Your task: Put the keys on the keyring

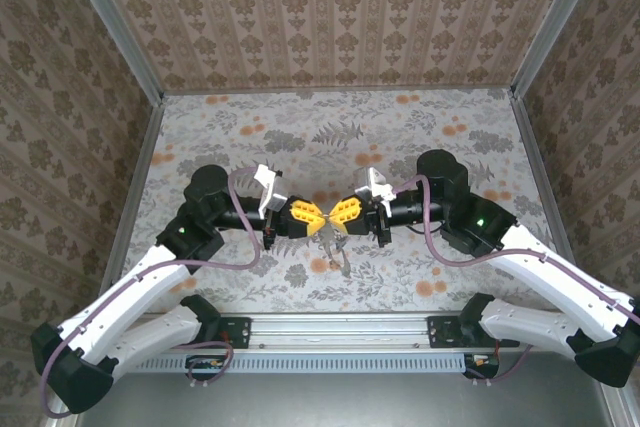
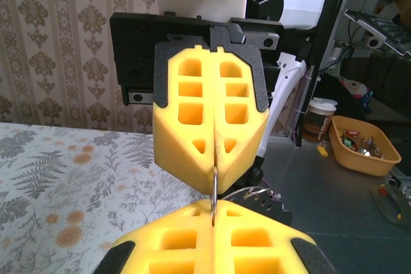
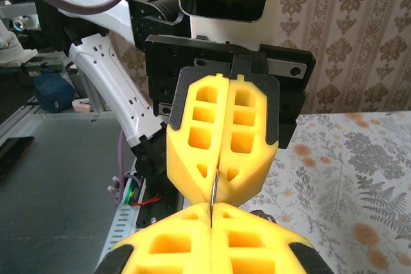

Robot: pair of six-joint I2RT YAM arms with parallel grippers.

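Viewing the scene from above and reading from left to right, we find the left arm [image 1: 150, 272] reaching inward from its base over the floral-patterned counter [image 1: 300, 137]. The left gripper [image 1: 314, 218] points toward the middle, its yellow jaws pressed together. At the centre the two grippers meet tip to tip above the counter. In the left wrist view we see the left gripper [image 2: 212, 213] at the bottom edge and, directly facing it, the right gripper [image 2: 215, 181]. A thin sliver of grey metal, which we take to be the keyring [image 2: 214, 192] seen edge-on, runs from one closed seam into the other. The right wrist view gives the mirrored arrangement: the keyring [image 3: 211, 190] again appears as a narrow vertical line, pinched between the left gripper [image 3: 216, 187] above and the right gripper [image 3: 210, 213] below. Both pairs of jaws are thus closed on the keyring, one from each side. In the top view the keys [image 1: 341, 255] appear as a small pale and dark cluster just below the meeting tips. We cannot tell whether they hang from the keyring or lie on the counter. Farther right, the right gripper [image 1: 337, 214] leads back along the right arm [image 1: 520, 247] to its base.
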